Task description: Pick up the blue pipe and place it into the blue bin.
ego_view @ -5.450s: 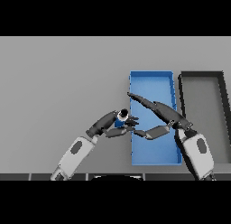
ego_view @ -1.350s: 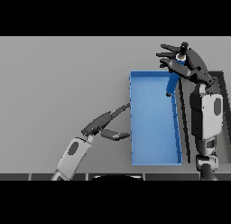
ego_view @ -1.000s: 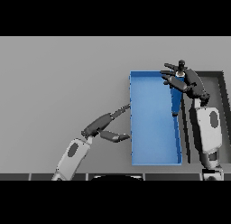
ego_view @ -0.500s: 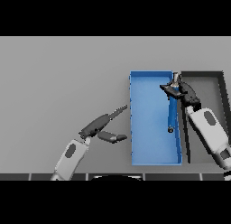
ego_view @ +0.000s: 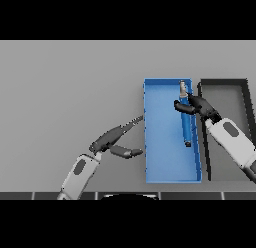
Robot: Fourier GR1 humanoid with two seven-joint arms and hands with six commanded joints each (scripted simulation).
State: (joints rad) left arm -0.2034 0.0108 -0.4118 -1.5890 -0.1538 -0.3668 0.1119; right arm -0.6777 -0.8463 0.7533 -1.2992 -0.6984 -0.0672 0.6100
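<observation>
The grey table (ego_view: 65,82) spreads out in front of me, and on its right side two long bins stand side by side: the blue bin (ego_view: 162,162), which is my target, and just beyond it a dark bin (ego_view: 227,88) that has no part in this job. I have my right arm reaching in from the lower right across the wall between them, so that my right hand (ego_view: 197,106) sits over the upper part of the blue bin's right side. The blue pipe (ego_view: 185,117) lies lengthwise inside the blue bin, close along that right wall, its pale end near the far rim; I judge it is placed that way because its length fits the bin's long axis. My right hand's fingers are curled beside the pipe's upper part, but I cannot tell whether they grip it or have just let go, since they overlap it from this angle. My left hand (ego_view: 112,139) rests out on the table just left of the bin, fingers stretched straight toward its wall and thumb apart, holding nothing. With the pipe inside, I judge the placing all but finished.
</observation>
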